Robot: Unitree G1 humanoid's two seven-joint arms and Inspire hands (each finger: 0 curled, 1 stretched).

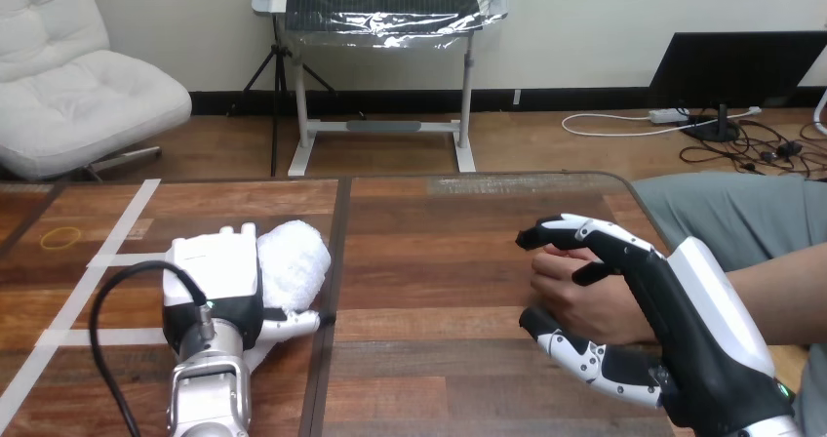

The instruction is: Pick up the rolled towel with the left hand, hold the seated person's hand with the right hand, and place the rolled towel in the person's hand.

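Table (439,252): wooden, spanning the view, with a dark seam running front to back just left of centre. All items below rest on it or are over it.

Person's forearm (780,300): enters from the right edge and reaches left over the table's right part.

Right hand (683,310): at the right, near the front edge, with its black and white back turned up. It is held open above the person's hand (585,296). Its fingers (585,234) curve on the far side, and its thumb (575,351) is on the near side. The person's hand is seen below, between them, loosely curled, with its knuckles towards the left.

Left arm (208,398): silver forearm rising from the bottom edge at the left, with a black cable looping beside it.

Left hand (210,271): left of the seam, white back plate facing up, set against the towel's left side and partly covering it. Whether it grips the towel or only rests on it cannot be told from this angle.

Towel (297,257): white, rolled, fluffy. It lies on the table just left of the seam, touching the left hand and well apart from the person's hand.

Tape (122,232): white strips crossing the table's left part, one slanting and others lying across.

Band (61,237): thin yellow loop, flat on the table at the far left, beyond the tape.
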